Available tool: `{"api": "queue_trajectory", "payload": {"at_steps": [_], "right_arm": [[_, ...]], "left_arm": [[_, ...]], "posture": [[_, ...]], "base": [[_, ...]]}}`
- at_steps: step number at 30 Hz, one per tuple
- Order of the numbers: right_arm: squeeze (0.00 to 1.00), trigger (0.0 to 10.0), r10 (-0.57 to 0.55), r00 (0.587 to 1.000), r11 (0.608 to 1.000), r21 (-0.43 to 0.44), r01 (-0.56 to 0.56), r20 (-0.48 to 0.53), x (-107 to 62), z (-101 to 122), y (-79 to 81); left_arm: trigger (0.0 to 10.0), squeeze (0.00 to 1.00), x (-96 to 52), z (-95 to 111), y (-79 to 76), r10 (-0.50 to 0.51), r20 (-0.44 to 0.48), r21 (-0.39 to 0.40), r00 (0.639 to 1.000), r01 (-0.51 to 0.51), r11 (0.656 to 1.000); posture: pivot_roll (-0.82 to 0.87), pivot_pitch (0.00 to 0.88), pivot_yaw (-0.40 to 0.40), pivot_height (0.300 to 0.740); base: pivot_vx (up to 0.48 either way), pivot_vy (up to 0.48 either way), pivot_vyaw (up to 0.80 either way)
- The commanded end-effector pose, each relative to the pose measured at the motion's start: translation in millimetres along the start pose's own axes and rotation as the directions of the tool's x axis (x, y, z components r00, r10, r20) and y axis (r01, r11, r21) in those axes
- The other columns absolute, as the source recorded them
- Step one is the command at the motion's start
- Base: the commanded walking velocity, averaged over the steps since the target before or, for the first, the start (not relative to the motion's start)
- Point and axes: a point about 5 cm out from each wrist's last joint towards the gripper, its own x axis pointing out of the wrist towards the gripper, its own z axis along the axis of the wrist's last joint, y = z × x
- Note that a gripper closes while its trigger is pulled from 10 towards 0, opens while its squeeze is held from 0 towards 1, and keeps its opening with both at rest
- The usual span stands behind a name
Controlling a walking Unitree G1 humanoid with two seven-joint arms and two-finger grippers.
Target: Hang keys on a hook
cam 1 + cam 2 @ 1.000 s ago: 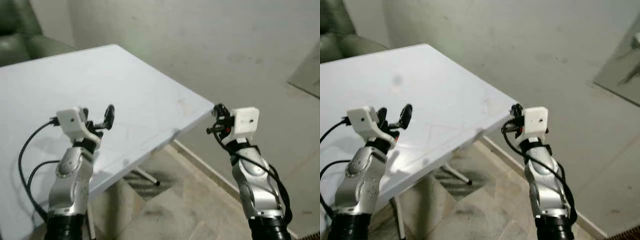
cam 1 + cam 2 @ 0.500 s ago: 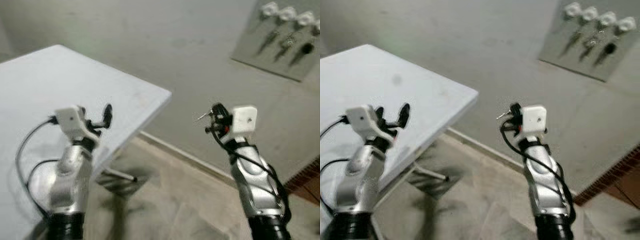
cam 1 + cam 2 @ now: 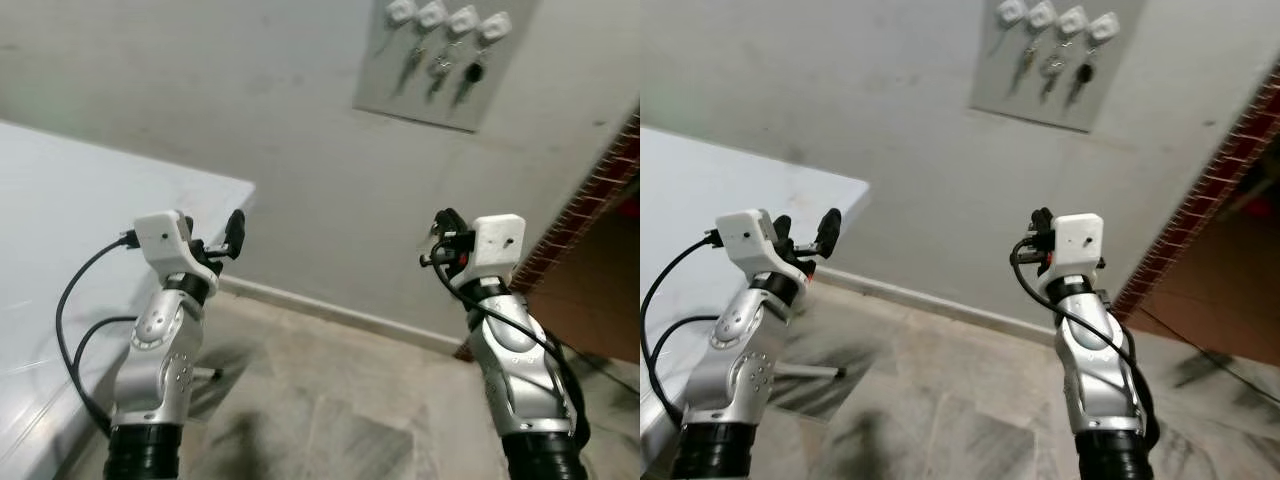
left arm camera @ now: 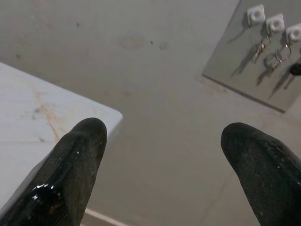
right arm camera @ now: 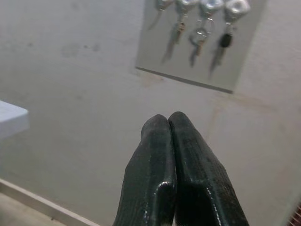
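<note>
Facing a grey wall, the robot raises both arms toward a key board mounted high up, three of its four white hooks carrying hanging keys. In the left eye view, the left hand sits beside the corner of a white table, and the right hand is lifted off to the right, well below the board; a small metallic glint shows at its fingers, too small to identify as keys. A brick wall edge runs down the right side, with tiled floor below.

From the left wrist view, the left hand's two black fingers stand wide apart with nothing between them, framing the table corner and three of the board's hooks.

From the right wrist view, the right hand's fingers are pressed tightly together, pointing up at the board; whether anything is pinched between them cannot be told.
</note>
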Motion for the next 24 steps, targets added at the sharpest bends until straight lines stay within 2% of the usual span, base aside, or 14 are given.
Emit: {"api": "queue_trajectory", "payload": {"at_steps": [1, 9, 15, 20, 24], "right_arm": [[0.0, 10.0, -0.01, 1.0, 1.0, -0.006, 0.01, 0.009, 1.0, 4, -2.8], [0.0, 10.0, -0.011, 1.0, 1.0, -0.013, 0.011, 0.0, 0.1, 2, -2.5], [0.0, 10.0, 0.031, 0.998, 0.999, -0.033, -0.033, -0.045, -9.9, -9, -5.1], [0.0, 10.0, 0.08, 0.993, 0.996, -0.043, -0.084, -0.091, -24.3, -20, -7.8], [0.0, 10.0, 0.1, 0.99, 0.994, -0.034, -0.104, -0.1, -31.7, -22, -8.2]], "left_arm": [[10.0, 0.0, 0.4, 4, -3.7, -0.008, 0.013, -0.003, 1.0, 0.008, 1.0], [10.0, 0.0, -2.9, 2, -11.6, -0.021, -0.007, -0.038, 1.0, 0.021, 0.999], [10.0, 0.0, -20.7, -13, -14.7, -0.086, -0.083, 0.014, 0.993, 0.088, 0.996], [10.0, 0.0, -37.5, -23, -9.2, -0.114, -0.14, 0.045, 0.984, 0.122, 0.992], [10.0, 0.0, -46.8, -25, -7.5, -0.12, -0.161, 0.034, 0.98, 0.127, 0.991]], "posture": [[0.03, 0.0, -0.065, 0.732], [0.03, 0.0, -0.068, 0.732], [0.02, 0.0, -0.068, 0.732], [0.03, 0.0, -0.068, 0.732], [0.03, 0.0, -0.069, 0.732]], "base": [[0.0, 0.0, -0.71], [0.0, 0.0, -0.7], [0.0, 0.0, -0.64], [0.0, 0.0, 0.0], [0.0, 0.0, 0.0]]}}
